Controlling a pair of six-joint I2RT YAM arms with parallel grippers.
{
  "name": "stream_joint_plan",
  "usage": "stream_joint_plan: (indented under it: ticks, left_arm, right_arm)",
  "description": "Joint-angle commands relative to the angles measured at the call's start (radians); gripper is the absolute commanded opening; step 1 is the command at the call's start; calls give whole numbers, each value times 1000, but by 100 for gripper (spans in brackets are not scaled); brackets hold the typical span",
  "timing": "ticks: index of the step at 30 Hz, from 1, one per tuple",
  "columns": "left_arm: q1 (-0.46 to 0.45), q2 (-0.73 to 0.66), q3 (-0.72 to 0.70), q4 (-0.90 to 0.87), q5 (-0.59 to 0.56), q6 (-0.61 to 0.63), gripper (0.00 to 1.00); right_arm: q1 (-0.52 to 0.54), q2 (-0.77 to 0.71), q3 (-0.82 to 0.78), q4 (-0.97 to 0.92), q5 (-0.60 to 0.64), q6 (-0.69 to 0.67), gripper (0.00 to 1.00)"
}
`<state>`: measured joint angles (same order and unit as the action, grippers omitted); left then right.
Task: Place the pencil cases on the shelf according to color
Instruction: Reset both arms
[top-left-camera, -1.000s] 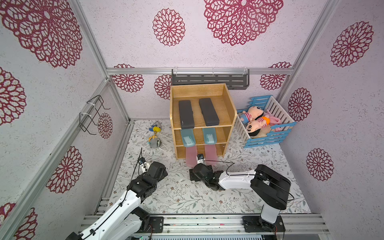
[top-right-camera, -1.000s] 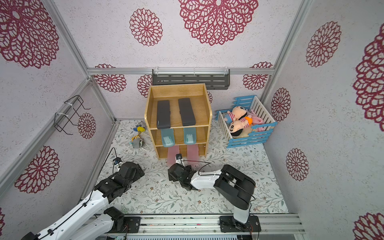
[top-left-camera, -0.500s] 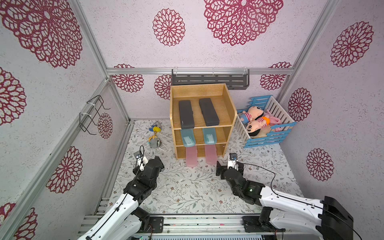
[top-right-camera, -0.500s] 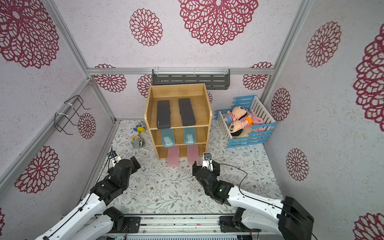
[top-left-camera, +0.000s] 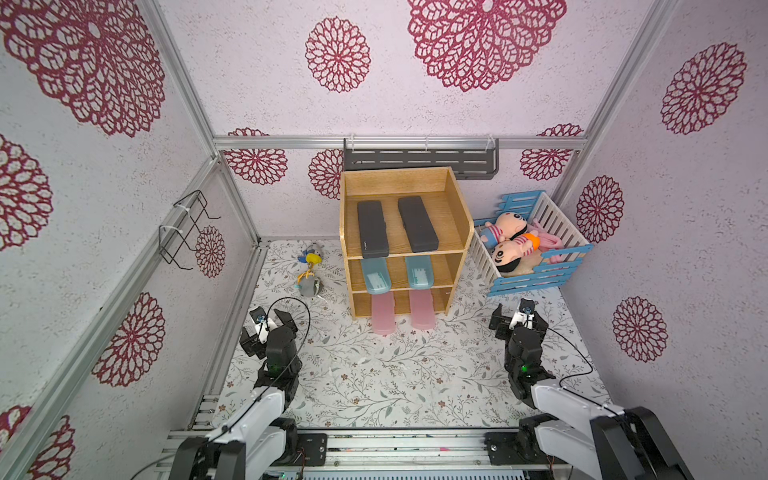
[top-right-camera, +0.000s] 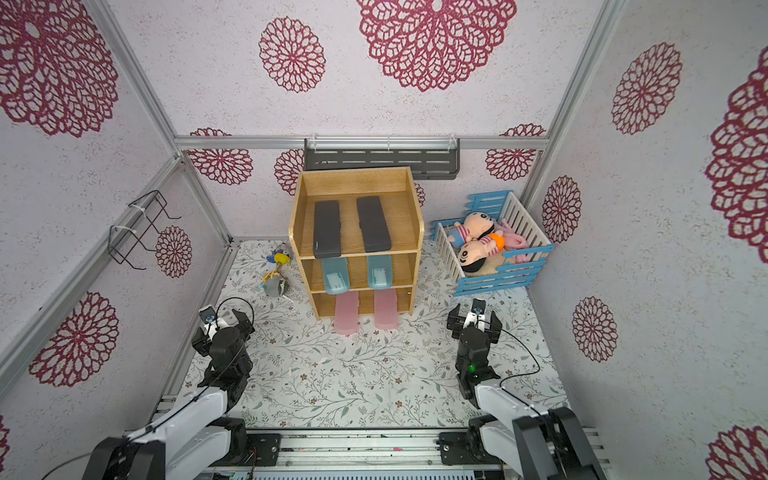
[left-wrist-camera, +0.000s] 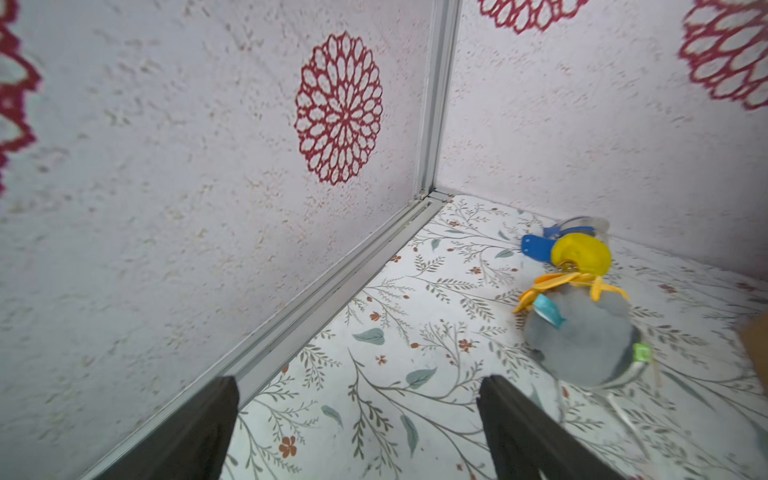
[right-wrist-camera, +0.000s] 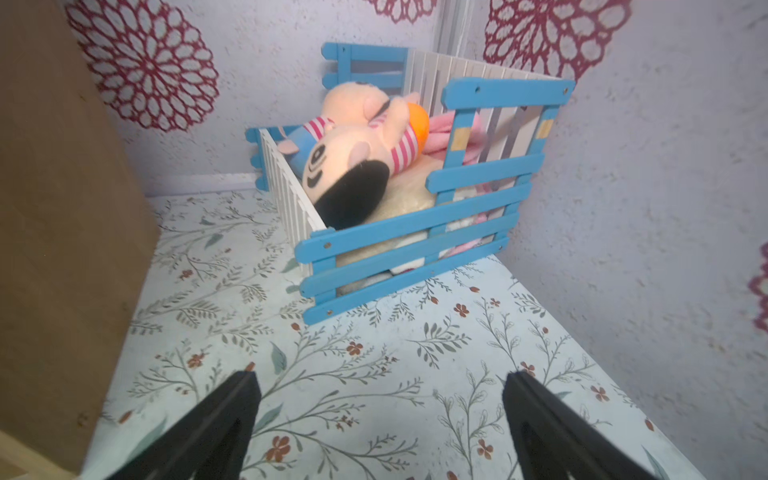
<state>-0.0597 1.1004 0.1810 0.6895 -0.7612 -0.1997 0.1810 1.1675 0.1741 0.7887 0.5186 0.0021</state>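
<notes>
Only in both top views do we see the pencil cases, and all six sit in the shelf (top-left-camera: 405, 254), paired by color. The two black cases (top-left-camera: 372, 229) (top-left-camera: 417, 224) lie side by side on the top level. The two teal cases (top-left-camera: 376, 275) (top-left-camera: 419, 272) are on the middle level, their rounded ends poking past its front edge. The two pink cases (top-left-camera: 383, 313) (top-left-camera: 422, 309) are on the lowest level and stick out onto the floral mat (top-left-camera: 374, 374).

The wrist views give us what the overhead pictures cannot: the fingers up close. The left gripper (left-wrist-camera: 357, 382) has its dark fingers spread wide with only mat between them, facing the corner and a grey plush toy (left-wrist-camera: 582, 336) with yellow and blue parts. The right gripper (right-wrist-camera: 380, 382) is likewise spread wide and holds nothing. It faces the blue-and-white crib (right-wrist-camera: 415, 232) and the dolls (right-wrist-camera: 353, 166) piled in it, with the shelf's plain wooden side filling one edge of that picture.

From above, both grippers hang over the mat, well apart from the shelf, one on either side of it. The grey slotted rack (top-left-camera: 419, 160) on the back wall shows only there.

As for writing, we find just one small pale mark near the front end of one black case (top-right-camera: 318, 246) — too small to read.
</notes>
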Motion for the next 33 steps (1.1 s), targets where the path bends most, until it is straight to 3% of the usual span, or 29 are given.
stream_joint_plan:
  ticks: [1,4,5,8,10,13,15,16,19,33]
  left_arm:
    - [41,179,35,373,95,55,97]
    - [50,388,80,480,79,61,97]
    - [42,433,72,565,93,101,97]
    - [2,426,84,517,86,135,97]
    - [19,422,117,427,166,131,97]
    - [78,474,172,368,270,90,97]
    - [88,464,201,287,273,76,97]
    - [96,444,211,227,288,52,97]
    - [97,473,207,294,286,72,97]
    - [97,462,209,268,286,69,97]
  right_arm:
    - [-20,80,18,261,-107,-50,99]
    - [-36,164,6,401,-102,-70,99]
    - [-50,167,34,341,-109,-53,99]
    - [-91,185,55,319,-185,-9,99]
    - [-111,205,-26,513,-312,12,99]
    - [-113,385,-63,770,-324,0,99]
    - [-110,355,38,527,-339,-3,99]
    - [-108,376,29,581,-337,-10,99]
    - [-109,360,30,548,-326,-2,99]
    - [-107,364,29,557,-326,-4,99]
